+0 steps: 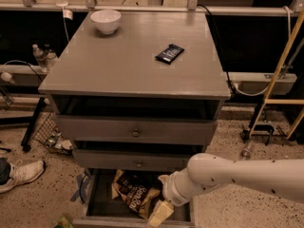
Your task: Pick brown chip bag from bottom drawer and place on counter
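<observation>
Status, camera view: pick not confirmed, place not started. Lowest deep grey wooden drawer (pixel 97 199) standing open. Cream-tipped gripper (pixel 159 214) on white arm (pixel 228 175) down inside it, near front right corner. Crinkled dark-brown chip bag with white lettering (pixel 134 194) lying on drawer floor, just left of gripper and slightly behind; touching or only close, cannot tell. Gripper state: wide open. Broad flat grey counter top (pixel 123 65) well above gripper, carrying white bowl (pixel 105 20) and small flat black wrapper (pixel 169 53), no bag. Left to do, by judgement: secure grasp, lift clear of drawer, set on counter top.
</observation>
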You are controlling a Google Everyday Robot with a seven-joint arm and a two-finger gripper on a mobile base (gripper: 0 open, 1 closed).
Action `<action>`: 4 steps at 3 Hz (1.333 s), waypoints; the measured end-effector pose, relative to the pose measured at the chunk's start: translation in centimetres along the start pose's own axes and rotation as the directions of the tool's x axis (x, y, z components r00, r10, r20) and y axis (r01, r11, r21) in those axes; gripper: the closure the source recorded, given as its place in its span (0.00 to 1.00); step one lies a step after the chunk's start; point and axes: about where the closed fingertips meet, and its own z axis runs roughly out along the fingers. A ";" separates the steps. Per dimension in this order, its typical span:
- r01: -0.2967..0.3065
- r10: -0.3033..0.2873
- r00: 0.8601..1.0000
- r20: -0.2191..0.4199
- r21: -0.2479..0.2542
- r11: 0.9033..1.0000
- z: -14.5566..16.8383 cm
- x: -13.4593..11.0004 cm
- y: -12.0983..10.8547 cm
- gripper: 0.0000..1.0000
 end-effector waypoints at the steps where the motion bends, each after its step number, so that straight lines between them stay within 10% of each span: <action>1: -0.124 0.123 0.992 0.007 0.053 0.991 4.5 4.2 -2.8 0.00; 3: -0.246 0.239 0.969 0.066 0.114 0.963 9.5 9.1 -6.7 0.00; 4: -0.254 0.246 0.963 0.107 0.075 0.964 13.8 10.0 -9.5 0.00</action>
